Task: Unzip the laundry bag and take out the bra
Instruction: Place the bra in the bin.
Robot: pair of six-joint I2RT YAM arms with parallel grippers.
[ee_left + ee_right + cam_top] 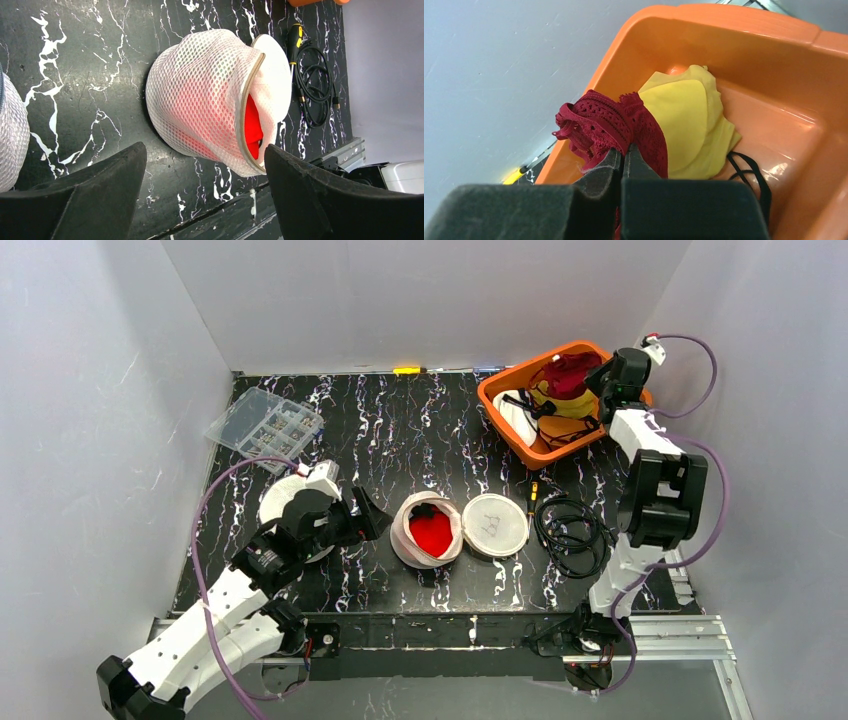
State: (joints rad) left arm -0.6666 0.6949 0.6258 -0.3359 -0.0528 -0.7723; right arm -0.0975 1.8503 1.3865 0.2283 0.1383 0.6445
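The white mesh laundry bag (428,530) (200,100) stands upright at the table's middle, unzipped, its round lid (494,525) folded open to the right. A bright red garment (432,532) (252,127) shows inside. My left gripper (375,515) (205,149) is open just left of the bag, its fingers wide apart and holding nothing. My right gripper (598,376) (624,150) is shut on a dark red lace bra (567,370) (599,120) over the orange bin (520,445) (724,20).
The bin also holds a yellow bra (565,405) (684,125), a white garment (515,412) and black straps (749,170). A second mesh bag (285,502) (10,125) lies under my left arm. A clear organiser box (265,427) sits far left; a coiled black cable (572,530) and a screwdriver (532,492) lie right of the lid.
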